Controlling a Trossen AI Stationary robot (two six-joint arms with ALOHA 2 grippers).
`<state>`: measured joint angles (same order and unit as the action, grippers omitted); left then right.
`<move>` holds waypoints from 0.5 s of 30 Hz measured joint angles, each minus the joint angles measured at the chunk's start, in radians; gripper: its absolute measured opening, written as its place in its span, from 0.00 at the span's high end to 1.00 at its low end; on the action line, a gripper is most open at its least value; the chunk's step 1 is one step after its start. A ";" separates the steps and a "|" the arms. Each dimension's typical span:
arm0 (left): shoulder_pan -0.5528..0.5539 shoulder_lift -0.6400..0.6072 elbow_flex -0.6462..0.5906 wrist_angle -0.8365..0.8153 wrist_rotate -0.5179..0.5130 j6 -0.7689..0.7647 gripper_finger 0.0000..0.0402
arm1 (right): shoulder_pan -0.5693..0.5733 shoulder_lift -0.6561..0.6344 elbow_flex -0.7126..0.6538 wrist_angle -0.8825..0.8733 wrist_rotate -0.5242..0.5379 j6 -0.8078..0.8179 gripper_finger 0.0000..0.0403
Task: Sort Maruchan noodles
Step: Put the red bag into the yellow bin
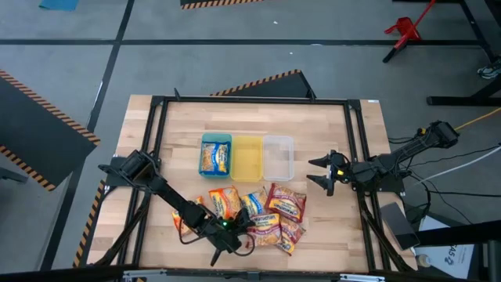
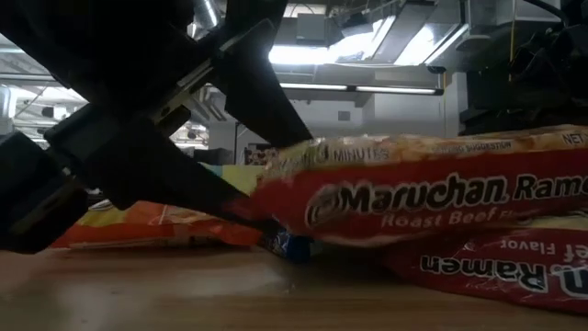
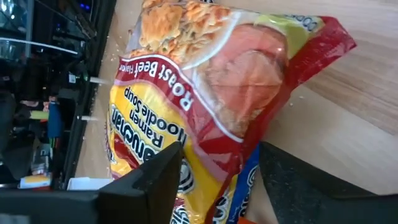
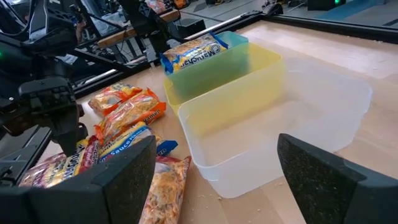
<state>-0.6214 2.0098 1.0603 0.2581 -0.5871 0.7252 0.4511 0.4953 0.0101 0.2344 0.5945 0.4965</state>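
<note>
Where crinkly plastic bulges, left gripper (image 3: pixel 211 180) fingers straddle a red packet (image 3: pixel 230 87).

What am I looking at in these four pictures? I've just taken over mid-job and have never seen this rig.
Two dark robot arms work at a wooden table. One picture looks straight down, one sits at tabletop level, and one rides on each wrist. Three trays stand in a row: the green tray already holds one blue-yellow packet; the yellow tray and clear tray hold none. The remaining ramen packets lie heaped near the front edge. The left end effector is down in that heap, its fingers either side of a red Roast Beef packet. The right end effector waits open beside the clear tray.
</note>
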 joint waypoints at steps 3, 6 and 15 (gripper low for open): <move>0.005 0.000 0.000 0.000 0.002 -0.014 0.60 | 0.000 0.000 0.000 0.000 0.000 0.010 0.20; 0.006 0.000 0.000 0.001 0.001 -0.015 0.70 | 0.000 0.000 0.000 0.000 0.000 0.022 0.20; -0.020 -0.006 0.000 -0.005 -0.058 -0.019 0.98 | 0.000 0.000 0.000 0.000 0.030 0.034 0.20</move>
<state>-0.6415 2.0041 1.0603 0.2526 -0.6449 0.7059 0.4513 0.4951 0.0101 0.2340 0.6250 0.5308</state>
